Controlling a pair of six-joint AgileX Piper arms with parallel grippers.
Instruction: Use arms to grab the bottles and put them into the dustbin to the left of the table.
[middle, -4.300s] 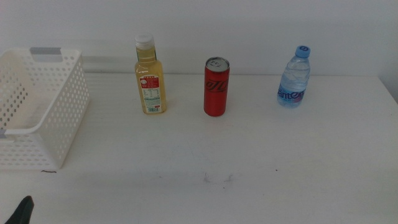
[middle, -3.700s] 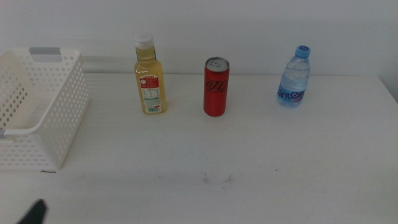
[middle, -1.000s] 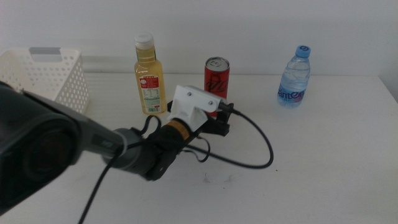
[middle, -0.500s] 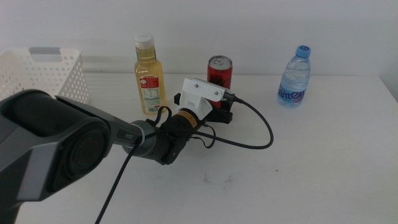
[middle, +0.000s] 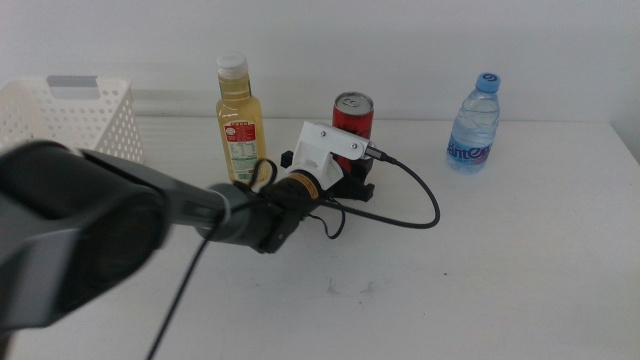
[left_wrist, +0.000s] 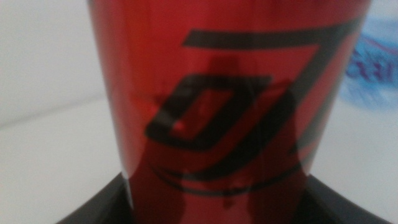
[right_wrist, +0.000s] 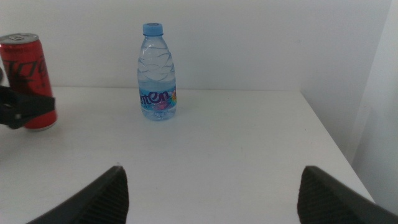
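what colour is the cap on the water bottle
Light blue, on the clear water bottle; the right wrist view shows it best.

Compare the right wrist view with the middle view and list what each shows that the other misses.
Only the right wrist view shows the right gripper, jaws open, waiting back from the bottles. Only the middle view shows the juice bottle, the dustbin and the left arm. Both show the red can, the left gripper around it, the water bottle and the table.
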